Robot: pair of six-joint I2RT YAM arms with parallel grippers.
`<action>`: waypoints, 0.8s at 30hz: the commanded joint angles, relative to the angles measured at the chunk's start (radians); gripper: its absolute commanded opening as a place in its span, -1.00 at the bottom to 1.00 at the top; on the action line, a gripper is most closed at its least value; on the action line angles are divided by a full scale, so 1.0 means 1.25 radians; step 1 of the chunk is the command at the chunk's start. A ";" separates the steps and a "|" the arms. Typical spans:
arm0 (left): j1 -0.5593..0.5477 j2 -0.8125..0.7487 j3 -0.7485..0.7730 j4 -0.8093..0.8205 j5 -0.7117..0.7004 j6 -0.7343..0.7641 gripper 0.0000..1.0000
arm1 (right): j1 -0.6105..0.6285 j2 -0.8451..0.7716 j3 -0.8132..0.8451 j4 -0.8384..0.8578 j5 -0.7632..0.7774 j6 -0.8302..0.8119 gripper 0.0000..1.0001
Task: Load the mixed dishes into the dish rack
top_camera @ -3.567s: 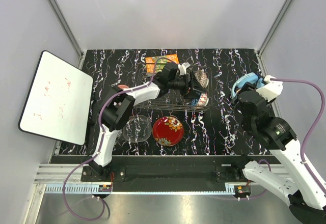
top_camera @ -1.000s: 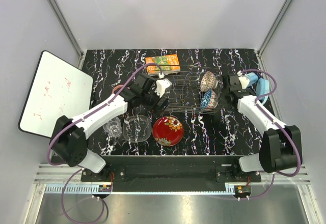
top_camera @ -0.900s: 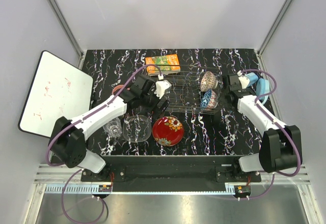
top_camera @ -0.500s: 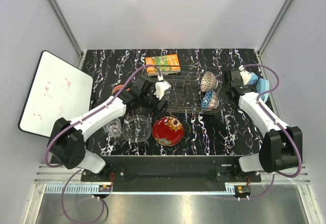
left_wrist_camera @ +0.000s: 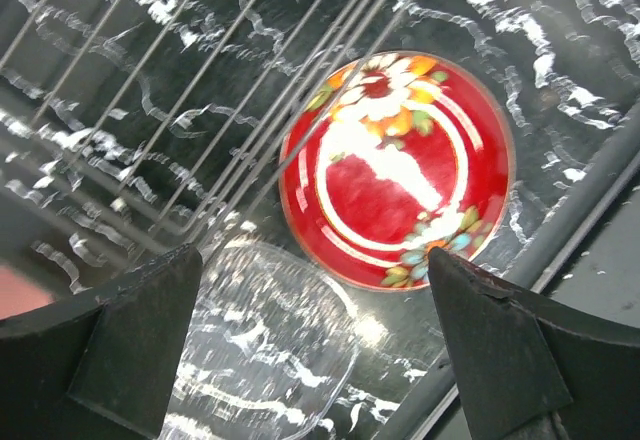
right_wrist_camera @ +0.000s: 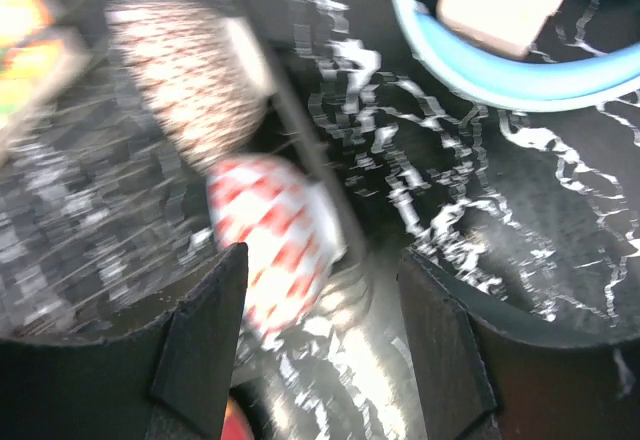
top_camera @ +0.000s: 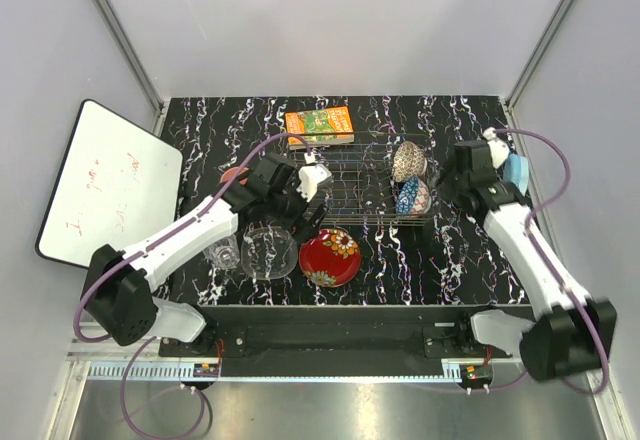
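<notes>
Hovering wide open and empty, the left pincer (left_wrist_camera: 312, 260) had the red floral plate (left_wrist_camera: 397, 170) lying flat on the surface (left_wrist_camera: 570, 30) just ahead, toward its right finger. The clear glass bowl (left_wrist_camera: 265, 350) lay closer in, and the dish rack (left_wrist_camera: 120, 90) ahead-left. The right pincer (right_wrist_camera: 320, 330), jaws parted and empty, sat well apart at the rack's other end, so the left arm seemed nearer.
</notes>
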 commanded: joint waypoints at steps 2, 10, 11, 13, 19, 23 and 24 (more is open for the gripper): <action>0.003 0.023 0.135 -0.049 -0.164 0.043 0.98 | 0.000 -0.240 -0.083 -0.001 -0.220 0.004 0.39; 0.006 0.052 0.272 -0.121 -0.307 0.096 0.98 | 0.196 -0.304 -0.265 0.140 -0.418 0.054 0.31; 0.009 0.043 0.272 -0.121 -0.313 0.096 0.98 | 0.228 -0.283 -0.282 0.156 -0.410 0.066 0.32; 0.018 0.012 0.271 -0.126 -0.315 0.100 0.98 | 0.294 -0.198 -0.286 0.191 -0.405 0.076 0.36; 0.064 -0.065 0.245 -0.139 -0.320 0.096 0.98 | 0.353 -0.029 -0.322 0.340 -0.430 0.118 0.35; 0.074 -0.086 0.217 -0.149 -0.331 0.100 0.98 | 0.376 0.050 -0.324 0.391 -0.434 0.115 0.35; 0.074 -0.091 0.214 -0.150 -0.331 0.100 0.98 | 0.383 0.065 -0.322 0.403 -0.429 0.117 0.35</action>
